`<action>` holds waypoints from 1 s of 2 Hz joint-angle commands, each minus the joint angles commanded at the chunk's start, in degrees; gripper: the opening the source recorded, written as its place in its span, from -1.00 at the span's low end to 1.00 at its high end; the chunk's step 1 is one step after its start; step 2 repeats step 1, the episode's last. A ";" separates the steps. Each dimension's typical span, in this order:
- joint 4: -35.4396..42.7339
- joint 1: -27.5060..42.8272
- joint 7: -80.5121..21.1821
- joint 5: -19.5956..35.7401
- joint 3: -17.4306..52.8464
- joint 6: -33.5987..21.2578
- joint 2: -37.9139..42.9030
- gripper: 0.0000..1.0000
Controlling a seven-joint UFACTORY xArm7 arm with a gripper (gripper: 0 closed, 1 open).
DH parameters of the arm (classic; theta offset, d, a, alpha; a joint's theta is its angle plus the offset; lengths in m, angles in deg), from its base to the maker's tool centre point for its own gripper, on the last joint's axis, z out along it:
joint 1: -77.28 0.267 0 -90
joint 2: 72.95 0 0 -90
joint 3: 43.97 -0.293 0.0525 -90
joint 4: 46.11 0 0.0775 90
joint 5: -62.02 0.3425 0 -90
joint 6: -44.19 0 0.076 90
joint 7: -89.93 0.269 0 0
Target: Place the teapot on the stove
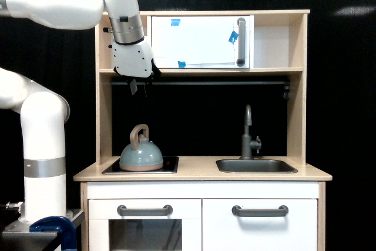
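The pale blue-grey teapot [141, 155] with its tan arched handle stands upright on the black stove [167, 163] at the exterior view's left end of the light wood counter. My gripper [139, 88] hangs well above it, level with the shelf, holding nothing. Its short dark fingers point down with a small gap between them, so it looks open. A wide stretch of air separates the fingertips from the teapot's handle.
A grey sink [255, 166] with a tap [249, 133] lies at the counter's right. A white cupboard door [200, 42] with a grey handle sits above the shelf, beside my wrist. Wooden side posts [103, 116] frame the toy kitchen.
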 joint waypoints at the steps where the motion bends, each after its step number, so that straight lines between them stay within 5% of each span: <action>1: 0.00 1.06 0.22 -0.01 0.11 1.40 1.00 1.00; 2: 0.00 1.06 0.22 -0.01 0.11 1.40 1.00 1.00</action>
